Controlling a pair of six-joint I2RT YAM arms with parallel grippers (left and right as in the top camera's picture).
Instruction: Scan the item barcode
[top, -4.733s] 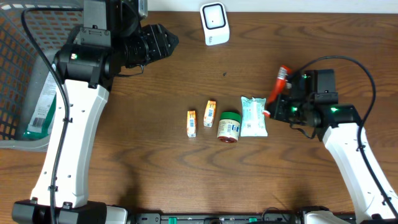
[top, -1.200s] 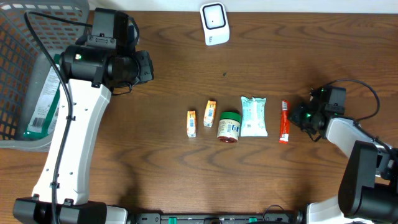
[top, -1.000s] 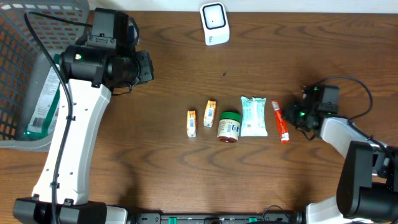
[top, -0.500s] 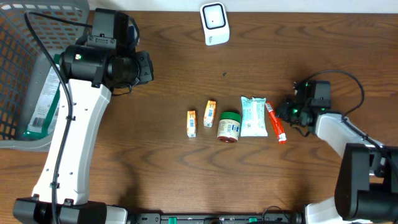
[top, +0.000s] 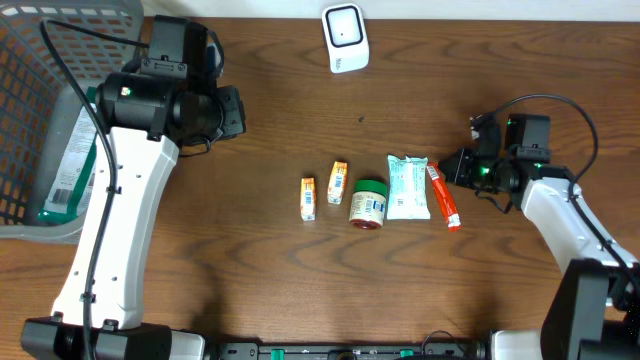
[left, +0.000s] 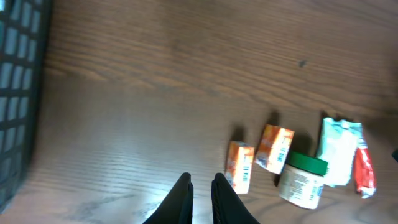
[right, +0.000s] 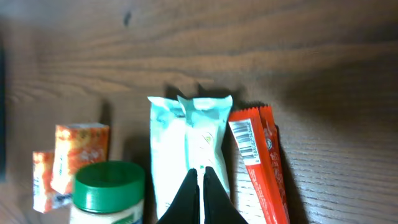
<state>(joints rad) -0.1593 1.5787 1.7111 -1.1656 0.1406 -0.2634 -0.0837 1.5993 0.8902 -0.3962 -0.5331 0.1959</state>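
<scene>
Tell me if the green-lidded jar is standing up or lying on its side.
On its side: from overhead the jar shows its label full length, with the green lid at one end.

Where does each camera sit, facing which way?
Overhead: above the table, facing straight down; left arm, right arm, scanner, basket, item row.
Left wrist: raised, looking down past the left tool at the row.
Right wrist: close in, facing the white pouch past the right tool.
Shared: both wrists show the green-lid jar and red bar.
</scene>
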